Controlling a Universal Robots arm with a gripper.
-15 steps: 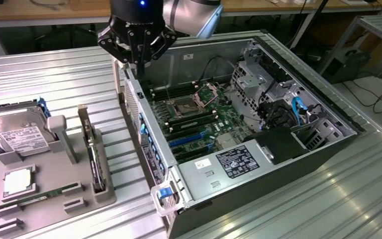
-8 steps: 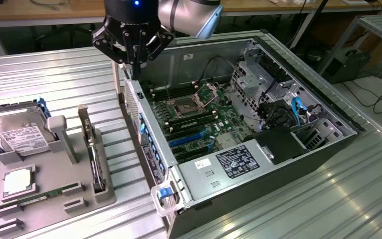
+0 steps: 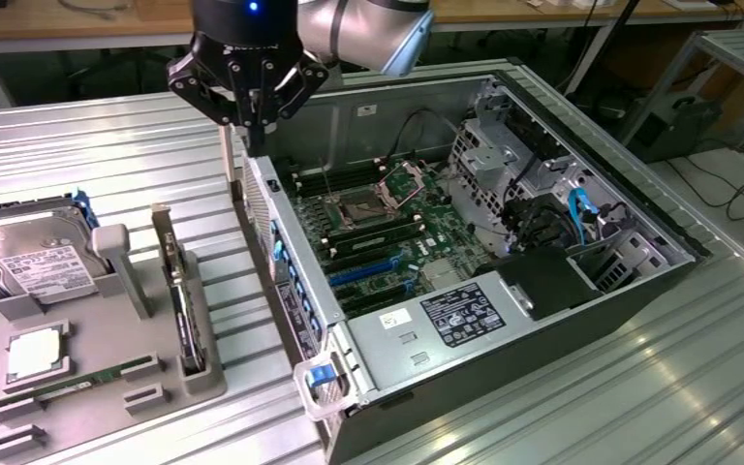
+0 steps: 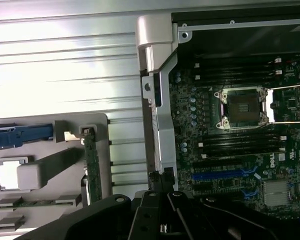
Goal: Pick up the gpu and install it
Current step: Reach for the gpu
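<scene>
The arm is seen entering from the top of the exterior view, with the wrist turned straight down. The hand (image 3: 255, 143) is held above the rear wall of the open computer case (image 3: 631, 310), at the corner far from the blue handle (image 3: 325, 374). The fingers (image 3: 245, 121) are pressed together at their tips and nothing is pinched between them. In the wrist view the hand (image 4: 159, 186) is seen directly over the silvery rear wall of the case (image 4: 162, 100).

The gpu (image 3: 181, 291) is found in the grey holder (image 3: 113, 339) on the ribbed metal counter (image 3: 113, 145), at the exterior view's left of the case. It stands on its long edge in a slot, untouched and well apart from the hand. In the wrist view the gpu (image 4: 92, 160) is seen edge-on in the holder (image 4: 97, 122), beside the counter (image 4: 65, 60).

A hard drive (image 3: 36, 262) with a white label is propped in the same holder, and a green memory stick (image 3: 81, 381) lies near its front edge.

Inside the case the motherboard (image 3: 386, 232) is exposed, with the processor socket (image 3: 346, 208) open. The rear wall of the case stands between the holder and the motherboard (image 4: 230, 150).
</scene>
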